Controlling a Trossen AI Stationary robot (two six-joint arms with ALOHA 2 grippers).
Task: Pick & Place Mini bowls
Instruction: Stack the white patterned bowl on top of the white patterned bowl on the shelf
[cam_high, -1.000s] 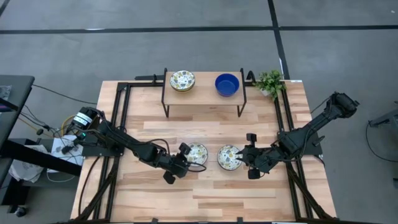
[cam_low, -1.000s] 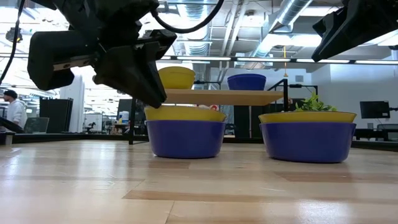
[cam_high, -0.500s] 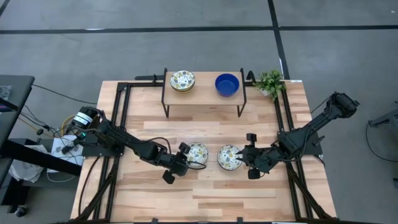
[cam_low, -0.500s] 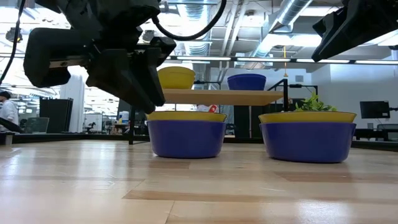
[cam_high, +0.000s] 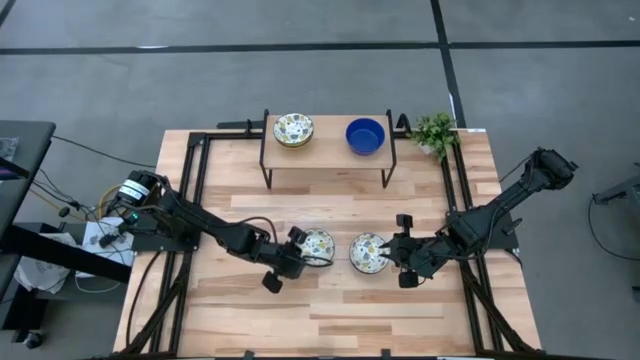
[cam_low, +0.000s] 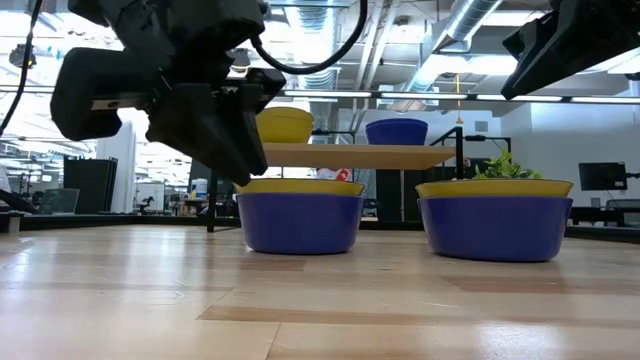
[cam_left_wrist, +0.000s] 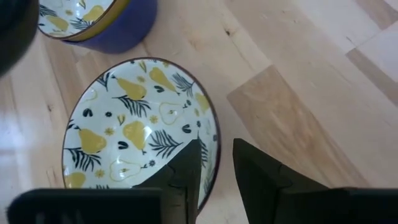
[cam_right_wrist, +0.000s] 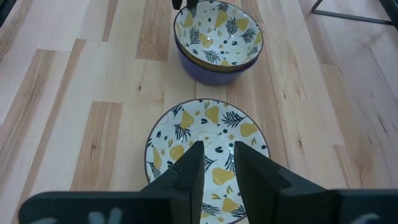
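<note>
Over the pale wood-plank table (cam_high: 330, 300), the left gripper (cam_left_wrist: 214, 171) and right gripper (cam_right_wrist: 214, 163) are each narrowly parted, the left straddling the rim of a pear-patterned, yellow-sided mini bowl (cam_left_wrist: 140, 127) (cam_right_wrist: 208, 140), the right hovering well above another. Next, seemingly: pinch, then lift.

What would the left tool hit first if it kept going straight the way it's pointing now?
Most likely the rim of the near patterned bowl: the left tool already has one finger on each side of that rim. Beyond it stands the second patterned bowl, though depth is hard to judge.
</note>
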